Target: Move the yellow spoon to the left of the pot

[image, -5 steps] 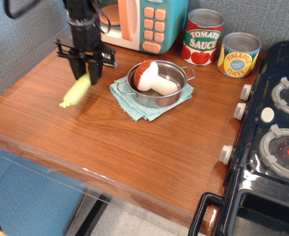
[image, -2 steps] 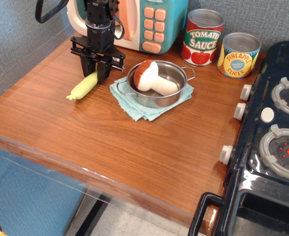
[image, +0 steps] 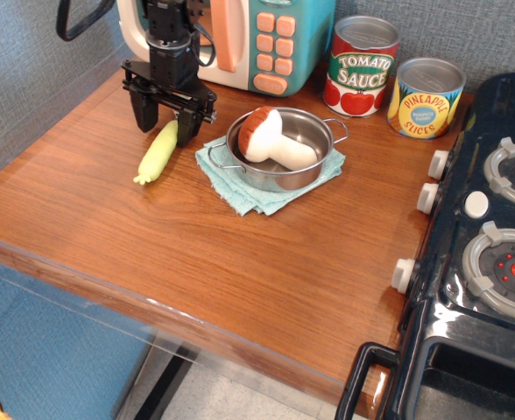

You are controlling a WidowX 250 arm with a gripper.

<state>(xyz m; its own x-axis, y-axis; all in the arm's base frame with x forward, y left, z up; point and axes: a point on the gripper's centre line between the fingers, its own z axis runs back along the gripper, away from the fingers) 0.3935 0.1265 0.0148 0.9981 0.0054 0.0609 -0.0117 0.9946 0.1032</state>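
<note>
The yellow spoon (image: pixel 158 152) lies flat on the wooden table, just left of the pot. Only its pale yellow-green handle shows, with the frilled tip pointing toward the front left. Its metal bowl is hidden under the gripper. The gripper (image: pixel 164 122) is open, its two black fingers straddling the spoon's upper end without closing on it. The shiny steel pot (image: pixel 315 122) sits on a folded teal cloth (image: pixel 240 191) and holds a brown-and-white plush mushroom (image: pixel 271 140).
A toy microwave (image: pixel 271 39) stands right behind the gripper. A tomato sauce can (image: pixel 362 66) and a pineapple slices can (image: pixel 426 97) stand at the back. A black toy stove (image: pixel 490 254) fills the right side. The table's front edge (image: pixel 170 311) drops off.
The gripper carried the spoon right toward the pot, set it down and opened. The spoon now lies on the table, handle swung a little more upright in view.
</note>
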